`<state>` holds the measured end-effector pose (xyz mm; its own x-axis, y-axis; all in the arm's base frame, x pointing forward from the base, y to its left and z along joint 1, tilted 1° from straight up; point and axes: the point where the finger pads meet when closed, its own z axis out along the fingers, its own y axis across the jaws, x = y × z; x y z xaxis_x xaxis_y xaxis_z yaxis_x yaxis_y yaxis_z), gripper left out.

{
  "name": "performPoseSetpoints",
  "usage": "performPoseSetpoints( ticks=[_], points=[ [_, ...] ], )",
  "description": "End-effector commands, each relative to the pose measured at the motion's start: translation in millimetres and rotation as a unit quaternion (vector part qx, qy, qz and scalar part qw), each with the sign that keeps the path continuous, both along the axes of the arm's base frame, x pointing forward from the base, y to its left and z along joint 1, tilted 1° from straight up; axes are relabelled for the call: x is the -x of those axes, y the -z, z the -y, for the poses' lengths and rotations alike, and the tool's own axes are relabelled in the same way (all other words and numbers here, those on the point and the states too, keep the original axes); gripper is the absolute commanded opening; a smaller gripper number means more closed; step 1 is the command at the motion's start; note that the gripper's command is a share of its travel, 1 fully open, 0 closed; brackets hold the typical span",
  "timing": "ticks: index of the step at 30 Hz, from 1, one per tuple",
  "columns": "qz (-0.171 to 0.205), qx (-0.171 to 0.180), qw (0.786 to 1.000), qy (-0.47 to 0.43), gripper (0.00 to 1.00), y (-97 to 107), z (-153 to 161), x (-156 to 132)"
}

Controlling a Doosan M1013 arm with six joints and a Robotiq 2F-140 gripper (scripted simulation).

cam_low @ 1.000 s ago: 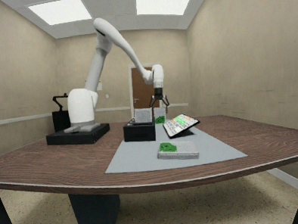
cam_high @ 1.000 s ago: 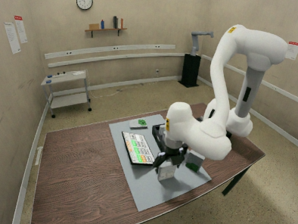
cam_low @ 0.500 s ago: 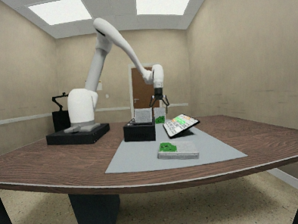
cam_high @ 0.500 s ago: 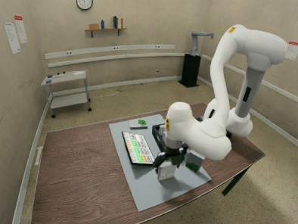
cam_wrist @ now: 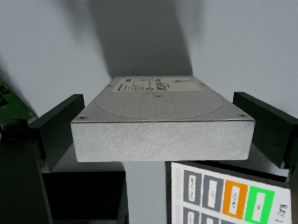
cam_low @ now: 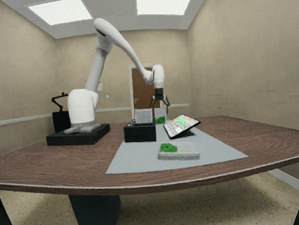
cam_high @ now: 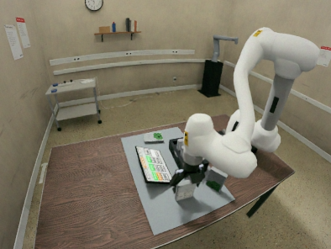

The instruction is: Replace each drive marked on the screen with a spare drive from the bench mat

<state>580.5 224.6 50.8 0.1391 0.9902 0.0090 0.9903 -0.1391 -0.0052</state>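
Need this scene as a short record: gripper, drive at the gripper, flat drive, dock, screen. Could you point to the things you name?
gripper: open (cam_high: 187, 178) (cam_low: 159, 108) (cam_wrist: 160, 127), a gap on both sides of the drive between its fingers
drive at gripper: upright drive (cam_high: 185, 191) (cam_low: 160, 112) (cam_wrist: 162, 102), label on one broad face
flat drive: flat drive (cam_high: 154, 137) (cam_low: 182, 151) on the mat (cam_high: 157, 214) (cam_low: 133, 161) (cam_wrist: 145, 192), green board up
dock: black dock (cam_high: 174, 148) (cam_low: 140, 134) (cam_wrist: 82, 192), bay contents cannot be fully told
screen: tilted screen (cam_high: 153, 166) (cam_low: 182, 126) (cam_wrist: 200, 197), green and orange cells
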Motion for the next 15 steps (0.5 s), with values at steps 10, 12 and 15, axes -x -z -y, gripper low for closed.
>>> performPoseSetpoints(
  ticks=[10,12,15],
  points=[
    [0.001,0.0,1.0,0.0,0.89,-5.5,-0.2,-0.4],
    [0.001,0.0,1.0,0.0,0.89,-5.5,-0.2,-0.4],
    [0.001,0.0,1.0,0.0,0.89,-11.9,-0.1,-0.4]
  ],
)
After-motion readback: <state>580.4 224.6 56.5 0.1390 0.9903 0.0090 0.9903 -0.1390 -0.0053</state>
